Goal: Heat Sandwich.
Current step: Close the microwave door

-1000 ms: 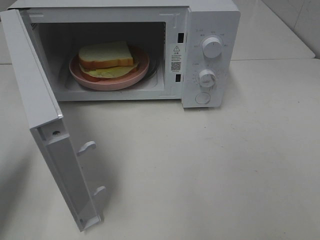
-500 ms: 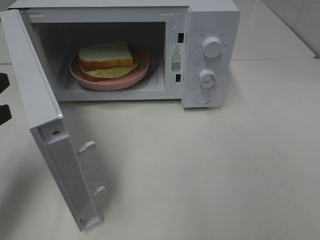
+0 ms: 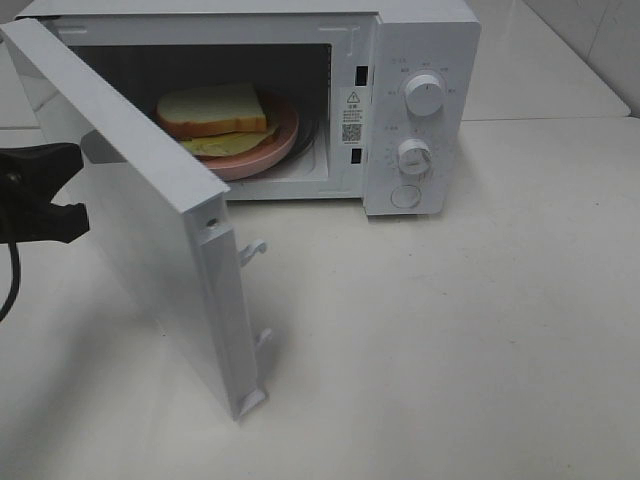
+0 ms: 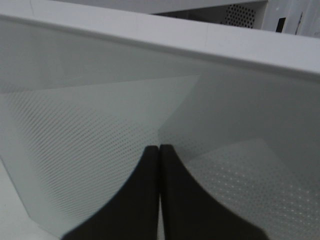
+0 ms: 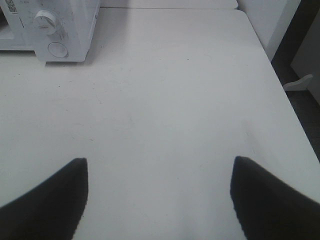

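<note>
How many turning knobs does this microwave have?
2, both on the microwave's right side: the upper knob and, straight below it, the lower knob. The flat round button under them is not counted. None seems hidden.

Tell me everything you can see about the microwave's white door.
The white microwave door stands about half open, upright, hinged at the left of the oven. Two white latch hooks stick out of its free edge. Its window shows fine dotted mesh. The black left hand, shut, seems to press on its outer face.
</note>
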Available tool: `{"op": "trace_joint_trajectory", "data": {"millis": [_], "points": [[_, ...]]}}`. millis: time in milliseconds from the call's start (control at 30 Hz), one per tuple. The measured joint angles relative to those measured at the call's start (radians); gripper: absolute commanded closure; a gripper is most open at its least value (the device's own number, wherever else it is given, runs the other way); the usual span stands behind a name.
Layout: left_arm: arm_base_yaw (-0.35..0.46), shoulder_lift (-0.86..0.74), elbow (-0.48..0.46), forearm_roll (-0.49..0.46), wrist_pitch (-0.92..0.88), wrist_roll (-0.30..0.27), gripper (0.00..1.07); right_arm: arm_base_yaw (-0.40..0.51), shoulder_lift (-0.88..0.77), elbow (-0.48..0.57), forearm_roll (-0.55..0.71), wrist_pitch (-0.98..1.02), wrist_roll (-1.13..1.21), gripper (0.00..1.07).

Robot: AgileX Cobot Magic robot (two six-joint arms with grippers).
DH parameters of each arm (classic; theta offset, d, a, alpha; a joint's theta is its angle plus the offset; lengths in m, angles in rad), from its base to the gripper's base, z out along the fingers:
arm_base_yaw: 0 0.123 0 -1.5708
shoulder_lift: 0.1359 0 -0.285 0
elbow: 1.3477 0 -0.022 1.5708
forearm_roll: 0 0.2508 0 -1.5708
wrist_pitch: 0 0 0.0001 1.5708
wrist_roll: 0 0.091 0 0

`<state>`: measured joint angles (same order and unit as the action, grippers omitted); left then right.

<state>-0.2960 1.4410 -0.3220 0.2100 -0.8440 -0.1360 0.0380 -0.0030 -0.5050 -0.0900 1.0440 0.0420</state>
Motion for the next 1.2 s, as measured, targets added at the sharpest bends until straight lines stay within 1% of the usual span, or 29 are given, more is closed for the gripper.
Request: {"op": "trace_joint_trajectory", "data": {"millis": [33, 133, 167, 200, 233, 333, 367, 400, 467, 500, 533, 600, 633, 700, 767, 800, 867, 933, 1033, 1133, 1200], "points": [[0.000, 0.000, 0.000, 0.000, 0.000, 0.000, 1.07, 0.000, 0.000, 0.000, 0.000, 0.000, 0.000, 0.32], [-0.057, 0.038, -0.034, -0.054, 0.000, 0.012, 1.07, 0.000, 0.000, 0.000, 0.000, 0.000, 0.000, 0.32], [-0.087, 0.057, -0.055, -0.095, 0.000, 0.023, 1.07, 0.000, 0.000, 0.000, 0.000, 0.000, 0.000, 0.32], [-0.087, 0.057, -0.055, -0.095, 0.000, 0.023, 1.07, 0.000, 0.000, 0.000, 0.000, 0.000, 0.000, 0.32], [-0.106, 0.068, -0.066, -0.120, 0.000, 0.035, 1.07, 0.000, 0.000, 0.000, 0.000, 0.000, 0.000, 0.32], [-0.160, 0.102, -0.096, -0.196, 0.000, 0.092, 1.07, 0.000, 0.000, 0.000, 0.000, 0.000, 0.000, 0.32], [-0.160, 0.102, -0.096, -0.196, 0.000, 0.092, 1.07, 0.000, 0.000, 0.000, 0.000, 0.000, 0.000, 0.32], [-0.199, 0.126, -0.116, -0.251, 0.000, 0.136, 1.07, 0.000, 0.000, 0.000, 0.000, 0.000, 0.000, 0.32], [-0.233, 0.146, -0.140, -0.305, 0.000, 0.166, 1.07, 0.000, 0.000, 0.000, 0.000, 0.000, 0.000, 0.32], [-0.264, 0.165, -0.165, -0.363, 0.000, 0.195, 1.07, 0.000, 0.000, 0.000, 0.000, 0.000, 0.000, 0.32], [-0.264, 0.165, -0.165, -0.363, 0.000, 0.195, 1.07, 0.000, 0.000, 0.000, 0.000, 0.000, 0.000, 0.32], [-0.293, 0.189, -0.192, -0.409, 0.000, 0.225, 1.07, 0.000, 0.000, 0.000, 0.000, 0.000, 0.000, 0.32], [-0.318, 0.214, -0.224, -0.452, 0.000, 0.249, 1.07, 0.000, 0.000, 0.000, 0.000, 0.000, 0.000, 0.32], [-0.327, 0.225, -0.236, -0.469, 0.000, 0.258, 1.07, 0.000, 0.000, 0.000, 0.000, 0.000, 0.000, 0.32], [-0.345, 0.252, -0.269, -0.507, 0.000, 0.277, 1.07, 0.000, 0.000, 0.000, 0.000, 0.000, 0.000, 0.32], [-0.359, 0.277, -0.302, -0.541, 0.000, 0.291, 1.07, 0.000, 0.000, 0.000, 0.000, 0.000, 0.000, 0.32], [-0.365, 0.288, -0.315, -0.553, 0.000, 0.299, 1.07, 0.000, 0.000, 0.000, 0.000, 0.000, 0.000, 0.32], [-0.385, 0.326, -0.357, -0.584, 0.000, 0.323, 1.07, 0.000, 0.000, 0.000, 0.000, 0.000, 0.000, 0.32], [-0.390, 0.348, -0.386, -0.597, 0.002, 0.330, 1.07, 0.000, 0.000, 0.000, 0.000, 0.000, 0.000, 0.32], [-0.393, 0.389, -0.449, -0.618, 0.035, 0.335, 1.07, 0.000, 0.000, 0.000, 0.000, 0.000, 0.000, 0.32], [-0.393, 0.399, -0.462, -0.619, 0.043, 0.337, 1.07, 0.000, 0.000, 0.000, 0.000, 0.000, 0.000, 0.32]]}}
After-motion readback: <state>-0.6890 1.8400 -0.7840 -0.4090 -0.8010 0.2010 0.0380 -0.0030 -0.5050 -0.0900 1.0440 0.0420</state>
